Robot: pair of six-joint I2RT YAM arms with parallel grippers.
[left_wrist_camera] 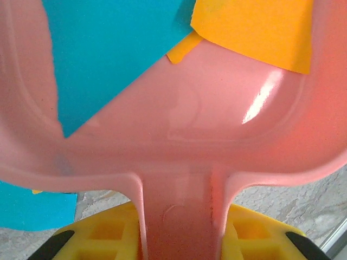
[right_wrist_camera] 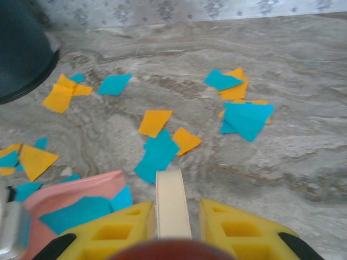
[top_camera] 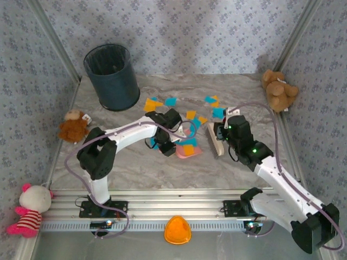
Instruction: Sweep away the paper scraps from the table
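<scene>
Left claw (left_wrist_camera: 181,235) clamped on the pink dustpan (left_wrist_camera: 217,124) handle, right claw (right_wrist_camera: 172,219) clamped on a cream brush (right_wrist_camera: 171,189).
Some paper scraps (right_wrist_camera: 157,154) sit in the dustpan's tray just ahead of the left claw. The rest lie scattered over the counter (right_wrist_camera: 303,162) beyond the right claw, the nearest cyan one just past the brush, others near the dark bin (right_wrist_camera: 21,49).

Plain paper scraps (top_camera: 171,102): orange-yellow and cyan. The counter (top_camera: 135,168) is grey-beige with marble veining. Glossy pink dustpan (left_wrist_camera: 217,108), cream brush (right_wrist_camera: 172,200), dark navy bin (top_camera: 112,76). The walls (top_camera: 190,32) are pale lilac-grey with a small floral print. Tan right teddy (top_camera: 279,89), rust-brown left teddy (top_camera: 73,125). White plush (top_camera: 30,208) with pink stripes. Orange dome (top_camera: 178,230). White arms (top_camera: 135,132), black joints. Yellow left claw (left_wrist_camera: 181,238) and right claw (right_wrist_camera: 173,233), black outer sides.
</scene>
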